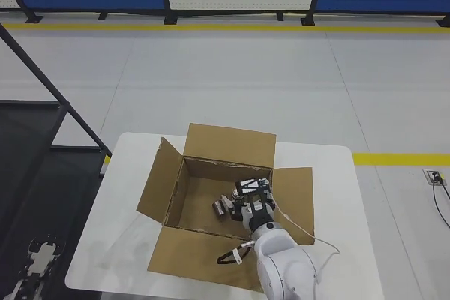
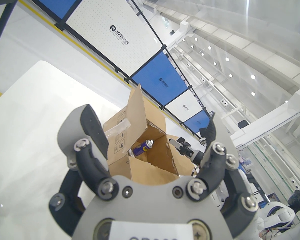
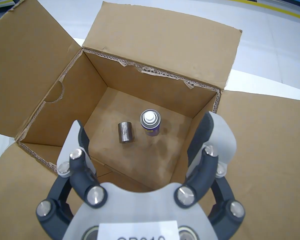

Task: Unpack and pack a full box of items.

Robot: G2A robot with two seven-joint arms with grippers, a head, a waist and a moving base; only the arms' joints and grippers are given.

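Note:
An open cardboard box (image 1: pixel 229 144) stands on the white table (image 1: pixel 116 225), all four flaps folded out. On its floor a blue spray can (image 3: pixel 150 124) with a white cap stands upright, and a short metal cylinder (image 3: pixel 125 132) sits right beside it. My right gripper (image 3: pixel 144 125) hangs open above the box's inside, over these two items, holding nothing; from above the right gripper (image 1: pixel 253 196) sits over the box's right half. My left gripper (image 2: pixel 150 118) is open and empty, raised beside the table, facing the box (image 2: pixel 137 126) and the can (image 2: pixel 143 147) from a distance.
A black metal rack (image 1: pixel 30 150) stands left of the table. The box flaps (image 3: pixel 262 136) spread wide over the tabletop around the opening. Bare table surface (image 2: pixel 27 126) lies between my left gripper and the box.

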